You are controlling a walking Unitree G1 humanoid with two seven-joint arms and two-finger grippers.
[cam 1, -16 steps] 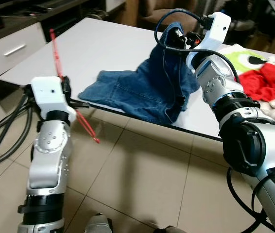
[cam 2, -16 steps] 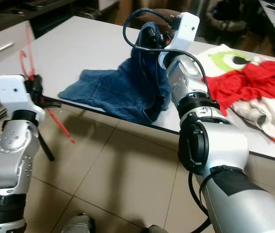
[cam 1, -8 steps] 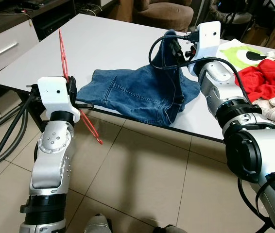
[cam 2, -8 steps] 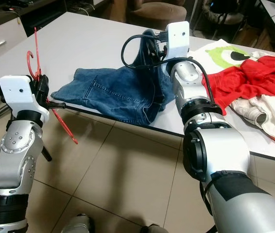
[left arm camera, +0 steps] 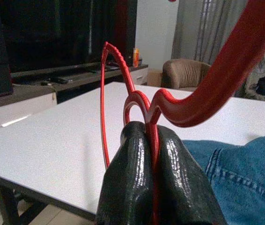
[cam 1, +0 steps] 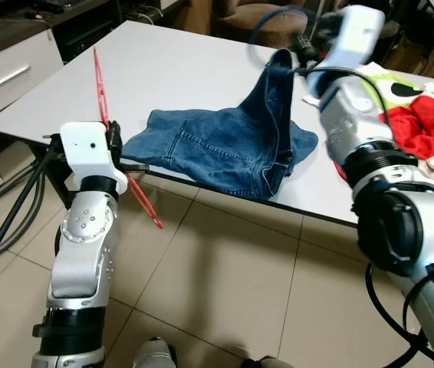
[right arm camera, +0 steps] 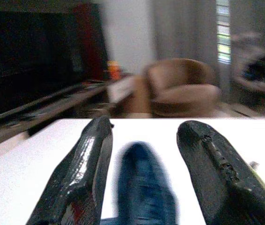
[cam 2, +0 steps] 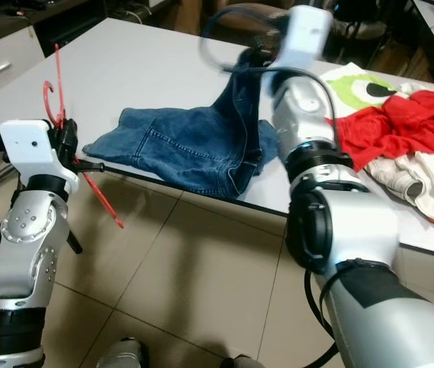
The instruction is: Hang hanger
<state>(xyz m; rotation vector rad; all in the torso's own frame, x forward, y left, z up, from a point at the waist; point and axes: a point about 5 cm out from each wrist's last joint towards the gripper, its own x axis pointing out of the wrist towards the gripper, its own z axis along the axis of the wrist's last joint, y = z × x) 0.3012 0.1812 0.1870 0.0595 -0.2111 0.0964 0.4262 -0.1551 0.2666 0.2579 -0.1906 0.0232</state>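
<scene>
A red plastic hanger [cam 1: 100,77] stands tilted at the table's near left corner, its hook [cam 2: 48,96] up and one arm pointing down below the table edge. My left gripper [left arm camera: 152,138] is shut on it near the hook. Blue jeans [cam 1: 225,142] lie crumpled on the white table [cam 1: 163,69], one fold standing up in a peak [cam 1: 282,65]. My right gripper [right arm camera: 144,126] is open, raised just above and to the right of that peak, blurred by motion. The blue fabric shows beyond its fingers [right arm camera: 85,164].
Red clothes [cam 1: 424,126] and a white shirt with a green print [cam 1: 401,88] lie at the table's right end. A drawer cabinet [cam 1: 18,73] stands at the left and a brown armchair [cam 1: 255,15] behind the table. Black cables [cam 1: 10,207] hang beside my left arm above the tiled floor.
My right arm has swung up and to the right, off the jeans' raised fold. The left arm and hanger hold the same pose as half a second ago.
</scene>
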